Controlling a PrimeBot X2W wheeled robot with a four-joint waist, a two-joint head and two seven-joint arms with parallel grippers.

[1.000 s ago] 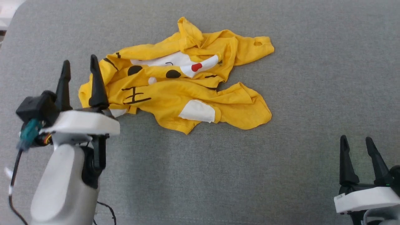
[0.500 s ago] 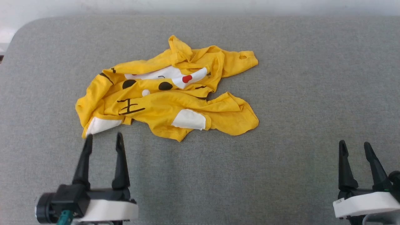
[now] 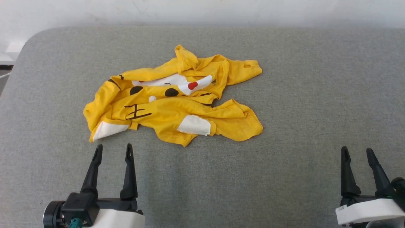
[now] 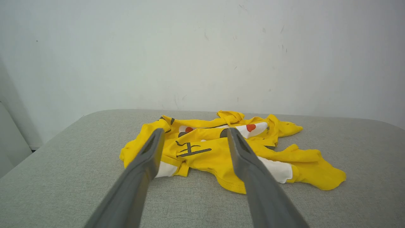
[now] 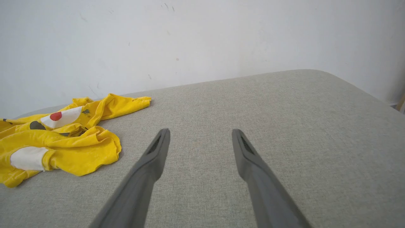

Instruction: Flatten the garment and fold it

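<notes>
While running edge to edge under the head camera, bounded on the far side by a pale, scuffed wall (image 3: 202,12): a grey cloth-covered surface (image 3: 300,95) with rounded far corners. Lying on it, a little left of centre and nearer the far edge than the near one: the garment (image 3: 164,110), bright yellow, crumpled and bunched into folds, one narrow part reaching toward the far right, a broader lobe spread toward the near right. Held at lower left, just short of the near-left corner of the cloth and apart from it: the left gripper (image 3: 114,146), two dark fingers spread wide and empty, aimed straight at the yellow heap in the left wrist view. Held at lower right, well apart from the cloth: the right gripper (image 3: 357,148), fingers likewise spread and empty, bare grey fabric ahead in the right wrist view, yellow folds off to that view's left. On the rumpled front, in shrinking order: white patches (image 3: 194,125), black stripe marks (image 3: 137,111), two black spots (image 3: 171,92), two red dots, one partly hidden.
</notes>
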